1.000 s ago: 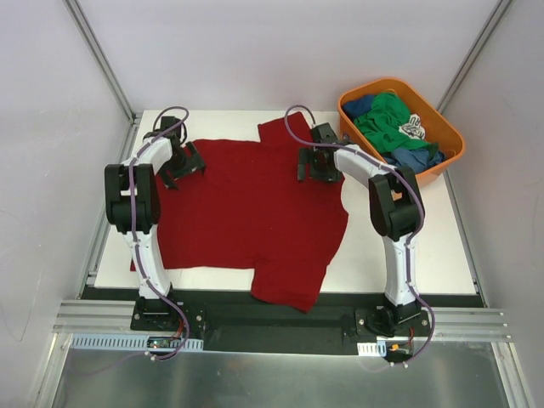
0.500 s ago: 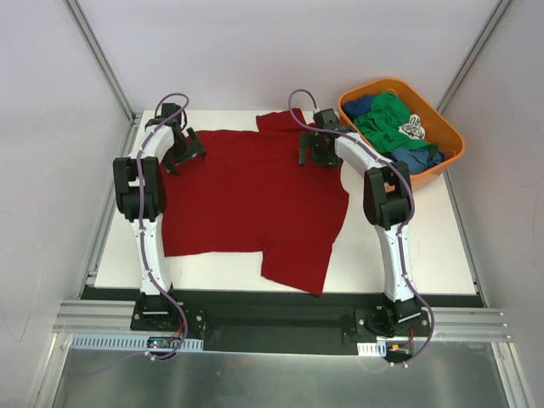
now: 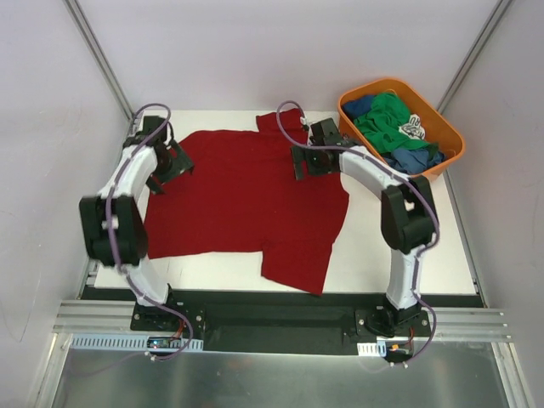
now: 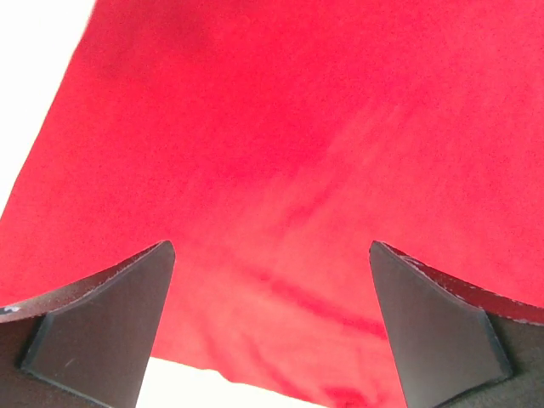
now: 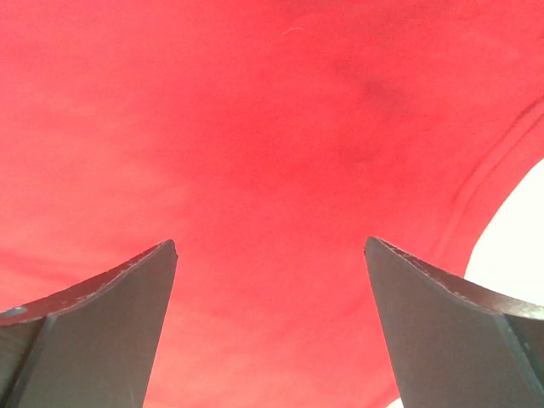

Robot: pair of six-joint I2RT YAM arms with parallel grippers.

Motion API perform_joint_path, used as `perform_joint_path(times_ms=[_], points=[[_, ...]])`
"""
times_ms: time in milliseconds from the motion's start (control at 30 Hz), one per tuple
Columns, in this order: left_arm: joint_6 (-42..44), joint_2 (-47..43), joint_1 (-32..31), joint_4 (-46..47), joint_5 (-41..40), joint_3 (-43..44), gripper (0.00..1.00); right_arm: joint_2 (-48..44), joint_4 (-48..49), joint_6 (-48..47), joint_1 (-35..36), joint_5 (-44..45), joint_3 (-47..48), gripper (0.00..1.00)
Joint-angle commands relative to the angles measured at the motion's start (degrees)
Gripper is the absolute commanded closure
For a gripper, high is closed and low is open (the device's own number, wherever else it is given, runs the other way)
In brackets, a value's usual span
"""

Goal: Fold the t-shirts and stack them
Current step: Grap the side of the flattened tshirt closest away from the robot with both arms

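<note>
Finding: the task is standing at an early stage. No fold is showing and no stack is forming anywhere on the counter (image 3: 408, 246).

The dark red t-shirt (image 3: 246, 195) is lying spread in a single layer across the middle and left of the counter. It is taking up most of the surface. It is lying sideways. One sleeve is pointing to the far edge and the other is reaching the near edge. The curved neckline is facing right and the hem is running along the left. The cloth is lying largely flat, with only shallow ripples showing in the wrist views.

The orange tub (image 3: 398, 82) is sitting at the far right corner, apart from the red shirt. A green t-shirt (image 3: 387, 119) and a blue t-shirt (image 3: 414, 157) are lying heaped inside it, unfolded, and are waiting their turn. How many garments the heap is holding cannot be told.

The left fingers (image 3: 164, 170) are hanging over the far left part of the red shirt near its hem. They are gaping wide and gripping nothing. The right fingers (image 3: 310, 166) are hanging over the far right part near the neckline. They too are spread wide and gripping nothing. Neither pair is touching the cloth
</note>
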Motion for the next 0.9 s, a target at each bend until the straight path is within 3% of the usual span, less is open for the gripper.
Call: perform_joint_path(times_ms=[0, 167, 267, 333, 433, 667, 867], points=[[-10.04, -19.38, 3.43, -4.05, -5.81, -16.41, 0.01, -13.31, 8.31, 1.85, 1.22, -2.43, -10.25, 0.03], [-17.61, -35.59, 12.13, -5.03, -4.24, -37.58, 0.01, -22.10, 10.08, 3.27, 1.31, -2.27, -18.96, 0.03], [-18.50, -44.46, 18.38, -4.85, -4.14, -44.19, 0.01, -24.92, 10.17, 2.57, 1.13, 0.54, -21.34, 0.03], [-19.11, -45.63, 22.76, -4.68, -3.36, -46.06, 0.01, -26.15, 10.34, 1.34, 1.13, 1.60, -22.04, 0.03], [-17.98, -44.14, 25.24, -3.10, -0.89, -46.77, 0.03, -26.77, 10.34, 1.16, 1.05, 1.60, -22.39, 0.03], [-17.00, -34.14, 25.77, 2.17, 3.33, -43.26, 0.26, -25.10, 10.78, 1.51, 0.87, -0.33, -22.48, 0.03], [-18.06, -28.06, 25.77, 2.44, 1.84, -42.20, 0.36, -24.58, 10.52, 1.16, 0.43, 1.17, -22.48, 0.03]])
